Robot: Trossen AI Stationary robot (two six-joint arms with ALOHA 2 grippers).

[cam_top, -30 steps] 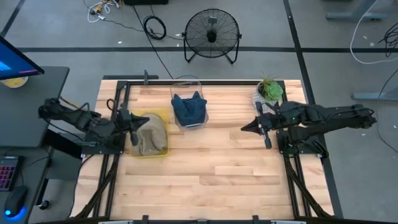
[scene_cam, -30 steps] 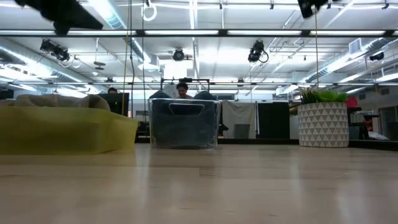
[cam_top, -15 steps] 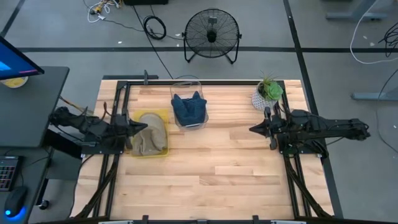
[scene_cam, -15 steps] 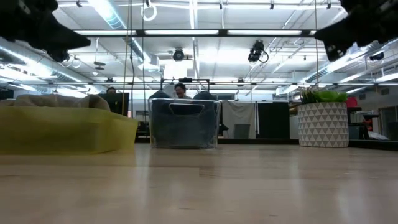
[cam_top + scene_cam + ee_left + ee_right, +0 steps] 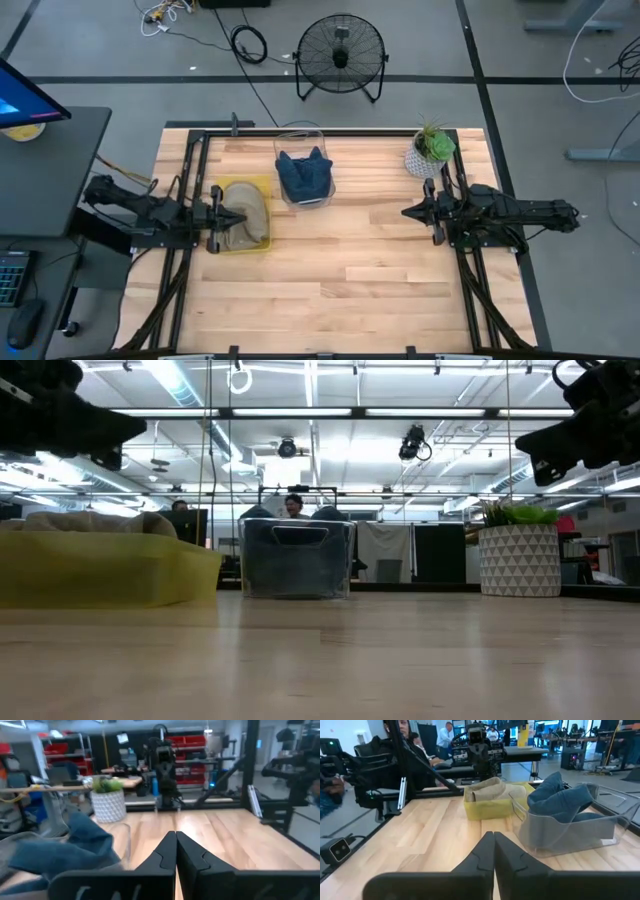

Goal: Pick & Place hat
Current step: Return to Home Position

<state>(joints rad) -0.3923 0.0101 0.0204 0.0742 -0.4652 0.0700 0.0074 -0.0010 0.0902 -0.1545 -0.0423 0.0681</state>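
Observation:
A blue hat (image 5: 303, 174) lies crumpled in a clear bin (image 5: 300, 134) at the table's far middle, and also shows as the blue hat (image 5: 565, 799) in the right wrist view and the blue hat (image 5: 65, 849) in the left. A tan hat (image 5: 243, 212) fills a yellow bin (image 5: 258, 183) on the left; the right wrist view shows this tan hat (image 5: 487, 789) too. My left gripper (image 5: 236, 218) hovers shut over the yellow bin's near part, level, pointing right. My right gripper (image 5: 406, 212) is shut, level, pointing left, above bare wood at the right.
A potted plant (image 5: 431, 148) in a white patterned pot stands at the far right corner, just beyond my right arm. Bare wood (image 5: 340, 270) spreads over the table's middle and near half. A fan (image 5: 341, 55) sits on the floor past the far edge. People show in the room behind.
Both arms have come down and folded back toward their bases. The right gripper has drawn slightly toward the right edge. The left gripper has shifted a little toward the near edge, over the yellow bin. Both hats lie unchanged.

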